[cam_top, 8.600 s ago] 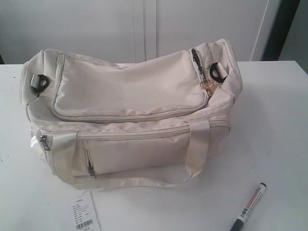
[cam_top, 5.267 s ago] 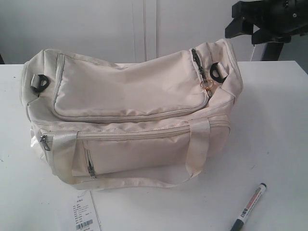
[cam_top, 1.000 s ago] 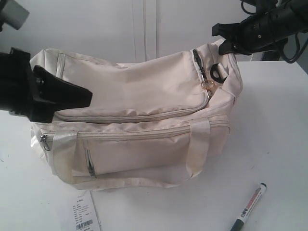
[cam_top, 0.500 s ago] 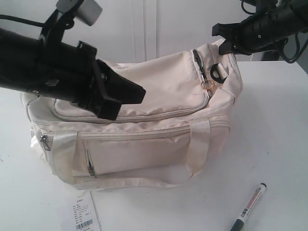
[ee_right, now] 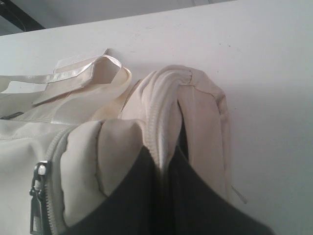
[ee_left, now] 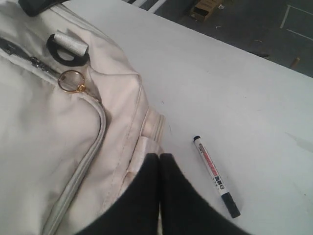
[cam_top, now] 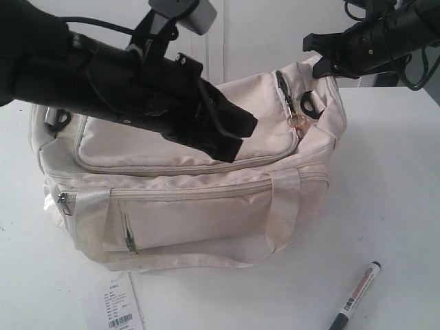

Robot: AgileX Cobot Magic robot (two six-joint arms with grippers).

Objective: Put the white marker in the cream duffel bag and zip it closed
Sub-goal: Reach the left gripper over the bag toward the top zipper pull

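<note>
Left pincer (cam_top: 239, 135), tilted down, has swung over cream duffel bag (cam_top: 206, 213) (jaws together).

One bag (cam_top: 206, 206), one marker (cam_top: 355, 295), one tag (cam_top: 120, 307)

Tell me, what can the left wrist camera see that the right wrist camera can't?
Only the left wrist camera sees the marker lying on the table, and the gold zip ring. Only the right wrist camera sees the right gripper pinching a fold of the bag. Both see the cream bag and the white table.
</note>
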